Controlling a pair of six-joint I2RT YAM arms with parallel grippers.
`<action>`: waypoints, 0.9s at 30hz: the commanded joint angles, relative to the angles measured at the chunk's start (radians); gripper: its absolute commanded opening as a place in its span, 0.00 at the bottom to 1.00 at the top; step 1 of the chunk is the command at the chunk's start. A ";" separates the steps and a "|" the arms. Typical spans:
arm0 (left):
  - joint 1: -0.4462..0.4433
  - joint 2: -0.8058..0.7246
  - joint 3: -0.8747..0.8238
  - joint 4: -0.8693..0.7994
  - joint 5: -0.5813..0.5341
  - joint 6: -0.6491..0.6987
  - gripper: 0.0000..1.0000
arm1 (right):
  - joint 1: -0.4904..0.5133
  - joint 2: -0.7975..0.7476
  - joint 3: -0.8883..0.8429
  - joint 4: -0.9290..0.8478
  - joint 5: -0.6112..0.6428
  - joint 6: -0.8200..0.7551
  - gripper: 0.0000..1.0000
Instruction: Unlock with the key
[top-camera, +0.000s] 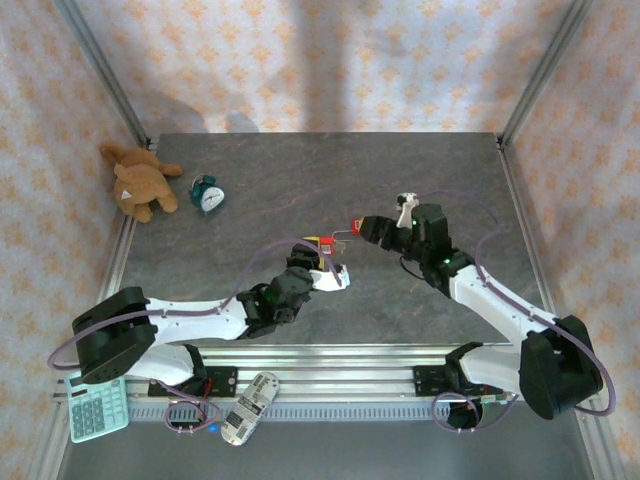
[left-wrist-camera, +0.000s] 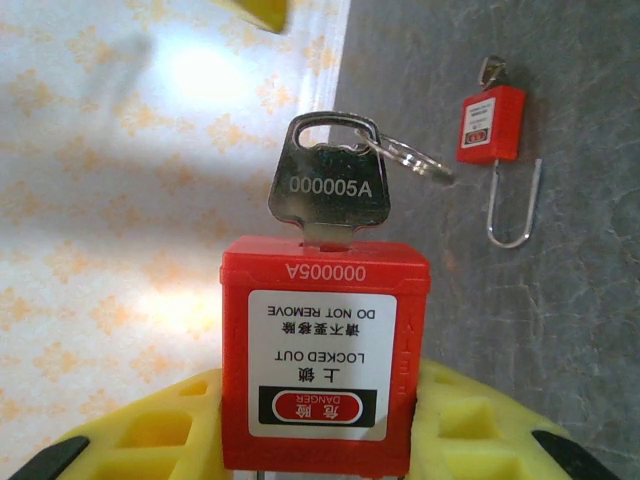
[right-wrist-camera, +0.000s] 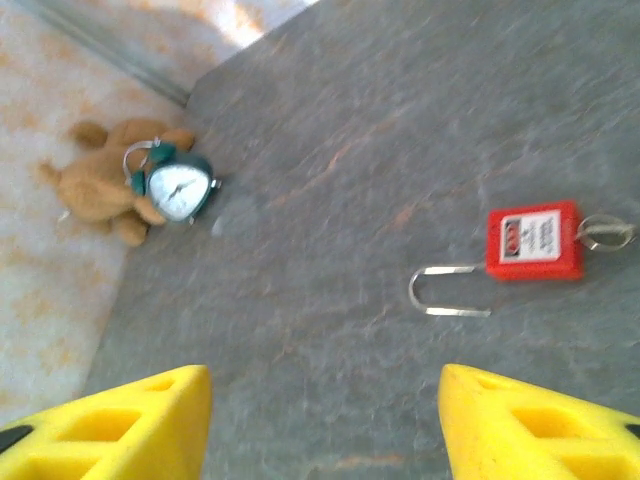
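Padlock (left-wrist-camera: 322, 360) with key (left-wrist-camera: 328, 185), clamped in left gripper (left-wrist-camera: 320, 435)
Shackle hidden; right gripper (right-wrist-camera: 328, 420) wide, second padlock (right-wrist-camera: 535, 243) lying beyond

Note: you can read 000005A stamped on the key (left-wrist-camera: 328, 185) just beyond your left hand (left-wrist-camera: 320, 445). Same number on the gripped padlock (left-wrist-camera: 325, 272). Its label (left-wrist-camera: 320, 360), upside down, reads DANGER, LOCKED OUT, DO NOT REMOVE.
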 joint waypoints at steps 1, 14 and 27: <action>-0.010 0.025 -0.025 0.126 -0.051 0.084 0.27 | -0.006 -0.027 -0.051 0.108 -0.104 0.011 0.54; -0.030 0.122 -0.094 0.318 -0.051 0.127 0.25 | -0.004 -0.123 -0.136 0.094 -0.109 -0.018 0.31; -0.037 0.253 -0.103 0.572 -0.054 0.207 0.25 | 0.089 -0.048 -0.092 0.092 -0.159 -0.059 0.37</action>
